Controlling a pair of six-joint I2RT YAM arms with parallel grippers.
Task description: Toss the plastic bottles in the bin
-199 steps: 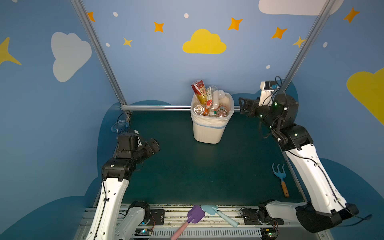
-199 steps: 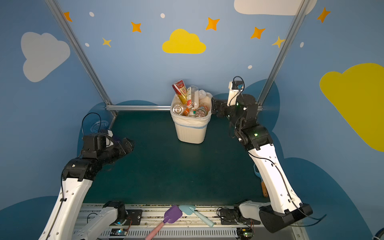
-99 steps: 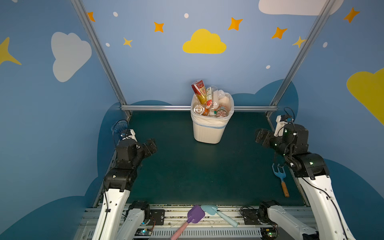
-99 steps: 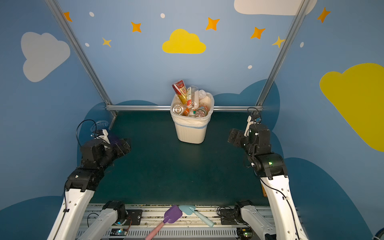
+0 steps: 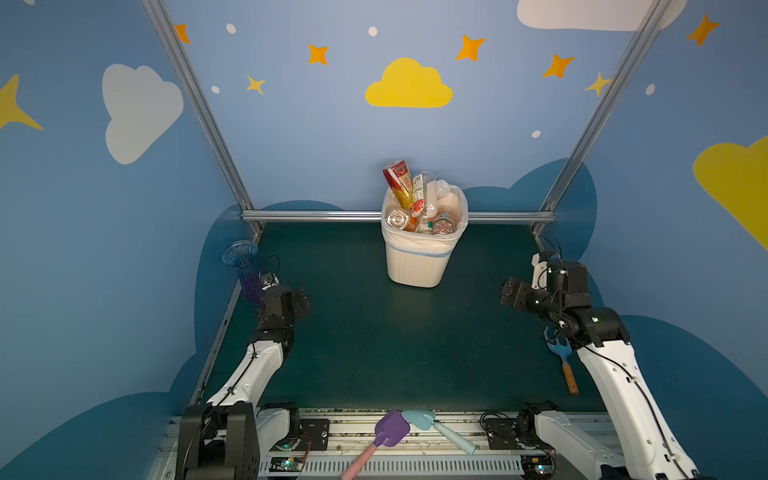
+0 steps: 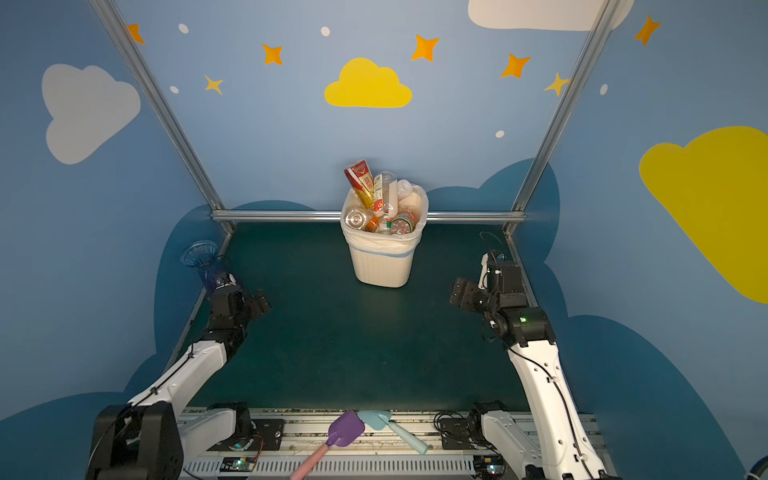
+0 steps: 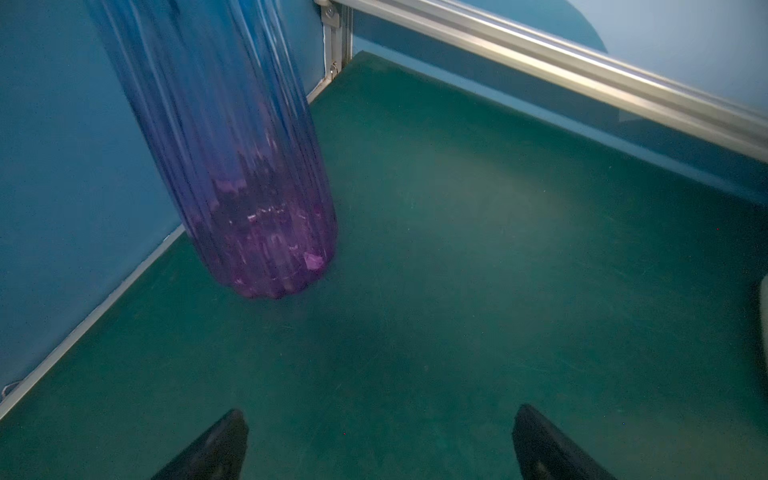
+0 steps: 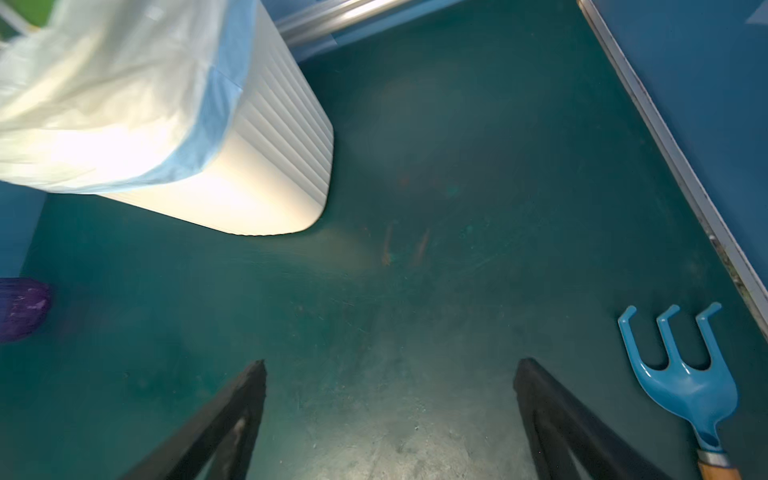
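The off-white ribbed bin [image 5: 417,266] [image 6: 380,268] stands at the back middle of the green mat, lined with a white bag with a blue band. Several plastic bottles [image 5: 415,208] [image 6: 376,208] fill it, some sticking up above the rim. My left gripper [image 5: 305,301] [image 7: 380,411] hovers low at the left, open and empty, fingers wide over bare mat. At the right my right gripper [image 5: 508,293] [image 8: 390,365] is open and empty too, pointing toward the bin [image 8: 270,166], well short of it. No bottle lies on the mat.
A blue-purple ribbed vase [image 5: 245,266] [image 7: 232,166] stands close behind my left gripper by the left wall. A blue toy rake [image 5: 561,357] [image 8: 681,374] lies under my right arm. A purple shovel [image 5: 390,428] and a light-blue shovel [image 5: 424,419] rest on the front rail.
My right arm has drawn back from beside the bin's rim and come down to the right side of the mat. My left arm has pulled back from the vase. Both grippers stayed open.
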